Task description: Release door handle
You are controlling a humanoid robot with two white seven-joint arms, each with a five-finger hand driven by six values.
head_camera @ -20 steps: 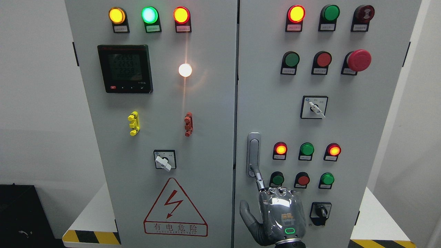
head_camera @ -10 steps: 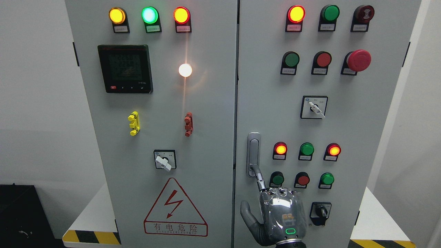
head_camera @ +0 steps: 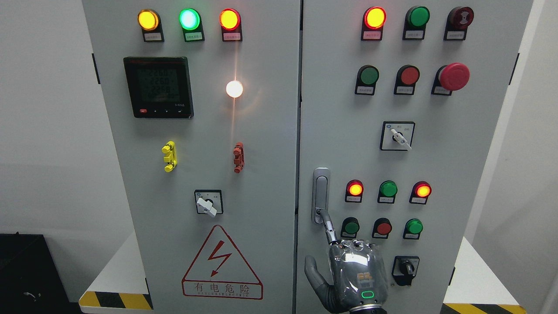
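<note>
The right hand [head_camera: 355, 279] is sitting slightly lower than before, one finger [head_camera: 328, 226] still touching the door handle [head_camera: 321, 194], thumb spread, gripping nothing. Green and red buttons [head_camera: 383, 226] are crowding just right of it.

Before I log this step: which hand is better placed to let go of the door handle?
The right hand. Its arm enters at the bottom right of middle, and one extended finger already rests at the lower end of the door handle. The left hand is out of view.
</note>
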